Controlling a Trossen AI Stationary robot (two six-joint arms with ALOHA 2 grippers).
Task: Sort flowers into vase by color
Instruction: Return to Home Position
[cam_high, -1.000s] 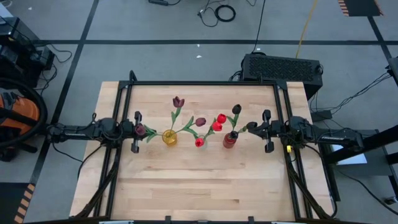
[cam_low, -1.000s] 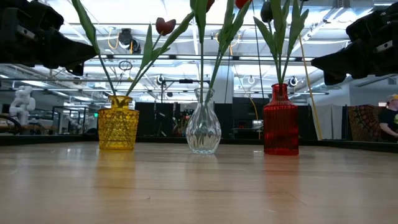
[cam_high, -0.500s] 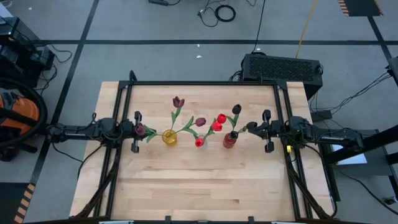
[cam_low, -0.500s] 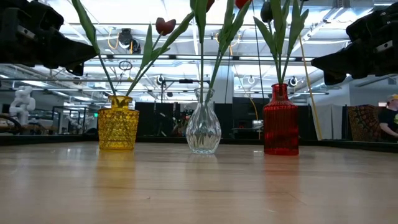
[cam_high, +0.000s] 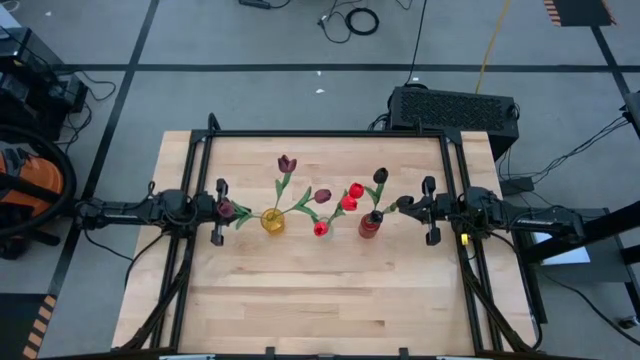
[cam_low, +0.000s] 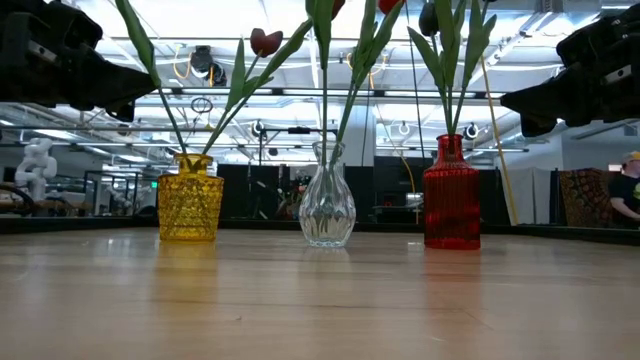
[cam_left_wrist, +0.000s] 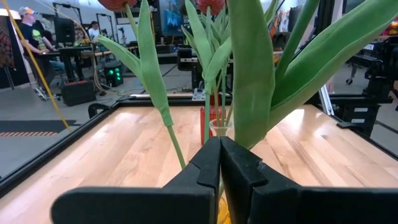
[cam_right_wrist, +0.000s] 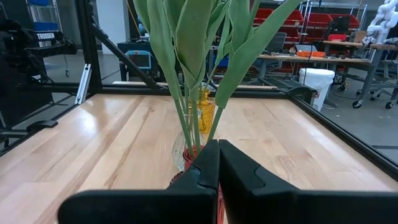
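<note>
Three vases stand in a row at mid table: yellow (cam_high: 272, 221) (cam_low: 190, 197), clear glass (cam_high: 320, 229) (cam_low: 327, 208), and red (cam_high: 369, 226) (cam_low: 451, 195). Tulips stand with their stems in them. Maroon heads (cam_high: 287, 163) lean out of the yellow vase, bright red heads (cam_high: 352, 196) rise over the clear one, and near-black heads are over the red one. My left gripper (cam_high: 218, 208) (cam_left_wrist: 219, 146) is shut, just left of the yellow vase's stems. My right gripper (cam_high: 419, 207) (cam_right_wrist: 218, 149) is shut, just right of the red vase.
A black frame (cam_high: 320, 133) runs around the wooden table. Bare wood (cam_high: 320, 300) lies between the vases and the near edge. Long green leaves (cam_left_wrist: 252, 74) (cam_right_wrist: 186, 37) spread wide close in front of both grippers. People (cam_left_wrist: 28, 31) are in the room beyond.
</note>
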